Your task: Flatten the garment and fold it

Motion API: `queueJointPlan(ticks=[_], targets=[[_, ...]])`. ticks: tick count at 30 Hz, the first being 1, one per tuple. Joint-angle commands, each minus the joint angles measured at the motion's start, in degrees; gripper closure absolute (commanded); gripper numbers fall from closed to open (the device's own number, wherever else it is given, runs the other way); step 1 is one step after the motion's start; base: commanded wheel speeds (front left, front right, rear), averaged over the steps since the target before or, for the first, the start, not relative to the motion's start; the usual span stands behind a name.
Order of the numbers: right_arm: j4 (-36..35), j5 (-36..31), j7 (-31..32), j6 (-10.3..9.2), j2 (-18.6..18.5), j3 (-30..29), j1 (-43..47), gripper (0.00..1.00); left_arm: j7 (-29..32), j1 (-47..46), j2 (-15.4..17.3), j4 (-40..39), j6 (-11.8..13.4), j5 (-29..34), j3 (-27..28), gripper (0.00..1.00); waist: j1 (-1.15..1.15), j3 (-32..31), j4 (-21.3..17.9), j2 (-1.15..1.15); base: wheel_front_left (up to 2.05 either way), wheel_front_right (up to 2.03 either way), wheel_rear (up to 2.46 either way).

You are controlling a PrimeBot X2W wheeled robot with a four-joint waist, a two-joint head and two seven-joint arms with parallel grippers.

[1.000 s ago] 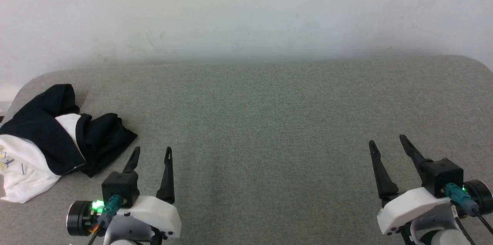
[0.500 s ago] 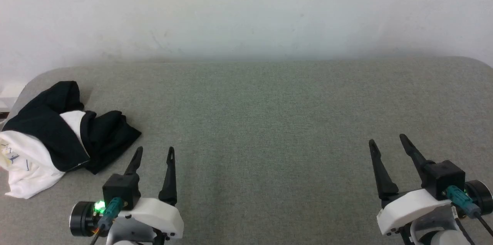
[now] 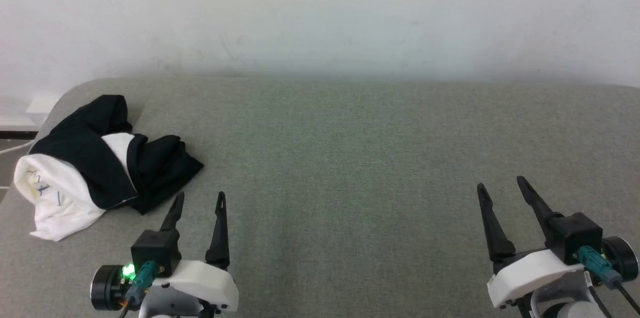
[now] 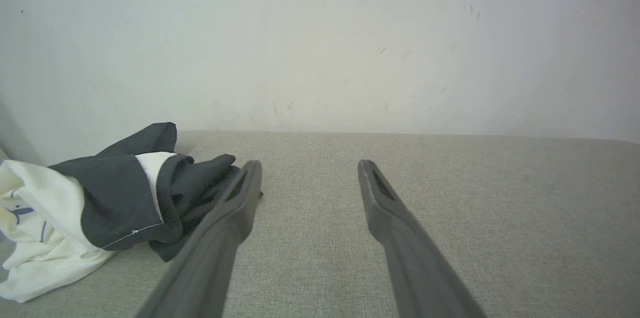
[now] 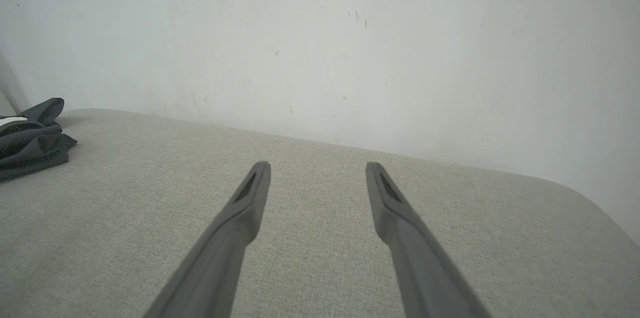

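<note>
While the garment (image 3: 95, 168) lies crumpled at the far left of the grey surface (image 3: 350, 158), we judge flattening not yet begun: our left gripper (image 3: 199, 195) and right gripper (image 3: 501, 183) stand spread and empty. Next we must reach left for an edge, perhaps the hem; the heap hides which.

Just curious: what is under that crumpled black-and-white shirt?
The shirt rests on the grey fabric surface, which shows all around it. Anything directly beneath the heap is hidden by its folds.
</note>
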Motion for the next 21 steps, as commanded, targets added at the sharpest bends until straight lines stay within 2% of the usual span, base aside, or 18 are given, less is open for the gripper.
queueJointPlan(ticks=[1, 21], targets=[[0.2, 0.1, -0.6, -0.05, 0.1, 0.1, 0.5, 0.0, -0.7, 0.7, 0.0, -0.1, 0.4, -0.6, -0.1, 0.0, 0.0, 0.0, 0.9, 0.0, 0.0, 0.0, 0.0], [1.3, 0.6, -3.0, -0.07, 0.1, 1.4, 1.2, 0.0, -3.1, 2.1, -0.1, -0.3, 0.9, -1.5, -0.5, 0.0, 0.0, -0.8, 7.5, 0.0, 0.0, 0.0, 0.0]])
